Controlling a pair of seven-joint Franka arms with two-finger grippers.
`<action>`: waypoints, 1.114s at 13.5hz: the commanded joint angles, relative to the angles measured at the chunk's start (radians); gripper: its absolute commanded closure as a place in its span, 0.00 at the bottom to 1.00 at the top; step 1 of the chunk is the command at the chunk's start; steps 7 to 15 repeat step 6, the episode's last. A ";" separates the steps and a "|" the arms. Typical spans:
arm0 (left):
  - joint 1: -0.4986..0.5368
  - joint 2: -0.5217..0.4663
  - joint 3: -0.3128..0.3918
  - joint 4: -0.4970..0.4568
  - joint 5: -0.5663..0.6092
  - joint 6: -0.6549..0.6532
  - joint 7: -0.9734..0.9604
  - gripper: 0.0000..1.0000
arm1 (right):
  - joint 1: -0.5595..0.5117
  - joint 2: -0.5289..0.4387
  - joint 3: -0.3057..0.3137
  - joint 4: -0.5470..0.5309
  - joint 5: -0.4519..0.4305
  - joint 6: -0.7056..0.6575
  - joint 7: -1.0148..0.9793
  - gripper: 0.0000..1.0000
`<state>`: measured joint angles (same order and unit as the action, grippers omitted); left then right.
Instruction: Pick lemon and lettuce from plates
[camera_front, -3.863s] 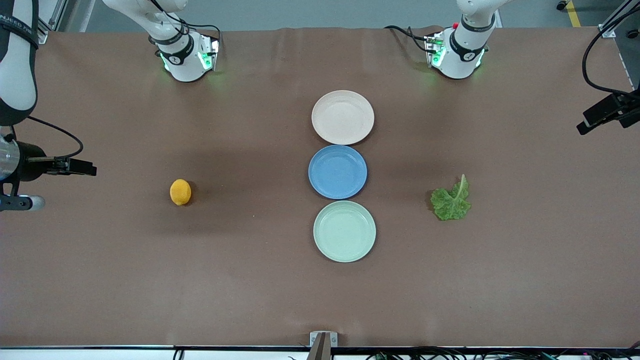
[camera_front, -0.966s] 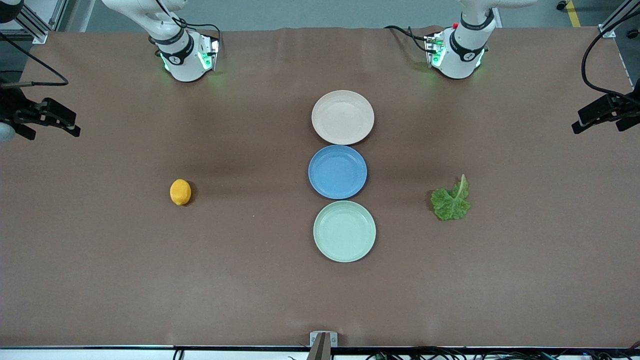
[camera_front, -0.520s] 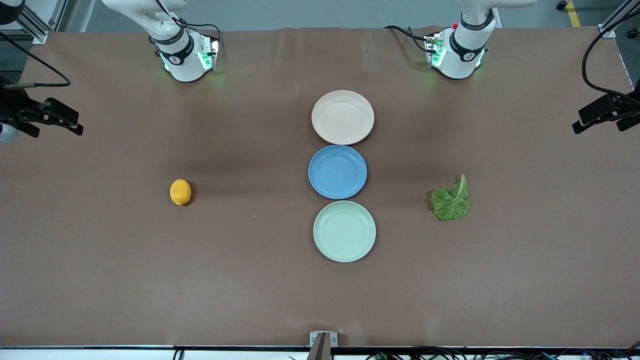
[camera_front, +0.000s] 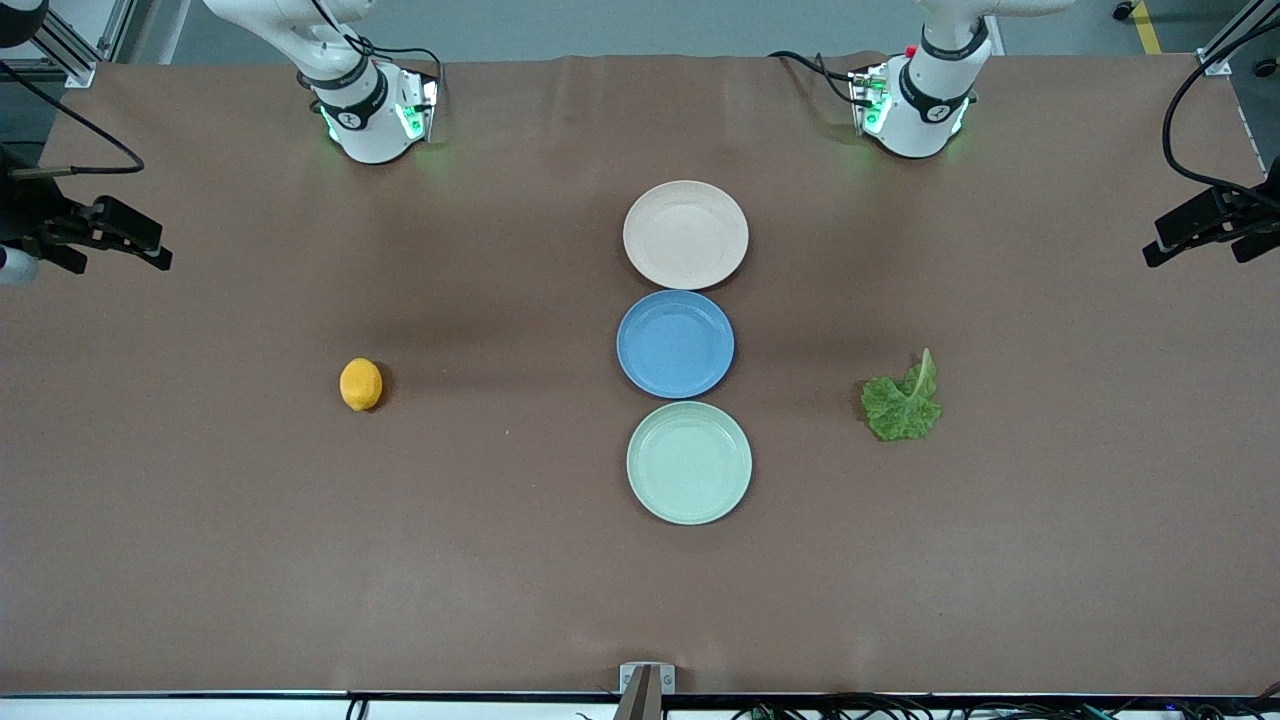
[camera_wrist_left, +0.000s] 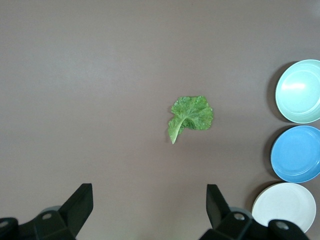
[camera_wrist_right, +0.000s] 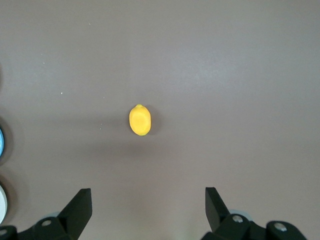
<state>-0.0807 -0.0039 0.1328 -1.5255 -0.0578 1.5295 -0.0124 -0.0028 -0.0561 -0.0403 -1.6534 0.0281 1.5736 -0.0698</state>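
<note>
Lemon (camera_front: 361, 385), lettuce (camera_front: 903, 403) on table (camera_front: 300, 560)

A big brown table (camera_front: 300, 560) is seen, and three plates are set on it in a row: the beige-pink plate (camera_front: 686, 234), the blue plate (camera_front: 675, 343) and the mint green plate (camera_front: 689, 462). The lemon (camera_front: 361, 384) is laid on the table toward the right arm's end. The lettuce (camera_front: 903, 400) is laid flat toward the left arm's end.
</note>
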 joint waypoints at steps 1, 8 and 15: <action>-0.008 0.005 0.002 0.022 0.019 -0.022 0.023 0.00 | 0.000 -0.030 -0.001 -0.028 0.010 0.011 -0.025 0.00; -0.008 0.004 0.002 0.022 0.019 -0.022 0.022 0.00 | 0.001 -0.030 0.000 -0.028 0.003 0.008 -0.022 0.00; -0.008 0.004 0.002 0.022 0.019 -0.022 0.022 0.00 | 0.001 -0.030 0.000 -0.028 0.003 0.008 -0.022 0.00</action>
